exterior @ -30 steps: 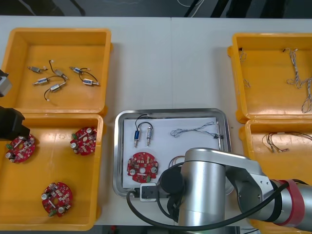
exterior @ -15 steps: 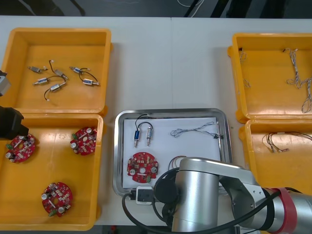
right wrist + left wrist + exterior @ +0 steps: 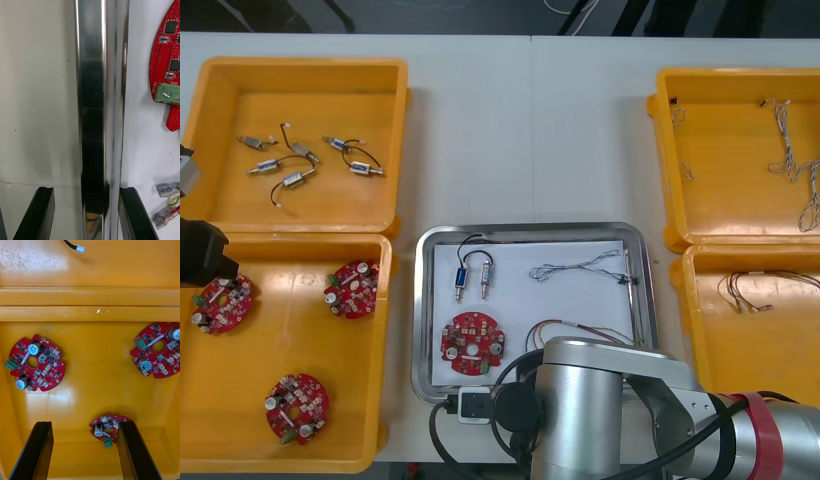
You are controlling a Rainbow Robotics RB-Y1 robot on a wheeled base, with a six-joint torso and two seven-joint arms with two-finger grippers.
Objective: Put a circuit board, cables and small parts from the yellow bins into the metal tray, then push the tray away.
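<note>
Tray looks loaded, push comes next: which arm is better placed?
Right. The right end effector straddles the metal tray at its near rim, fingers open; the left end effector hangs over a yellow bin.

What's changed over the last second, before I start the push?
The right arm has drawn back toward the robot, uncovering more of the red and yellow cable in the metal tray. The right gripper stands open astride the tray's near rim. Nothing was gripped or released. The tray, its contents and the left gripper, open over the near left bin, have not moved.
</note>
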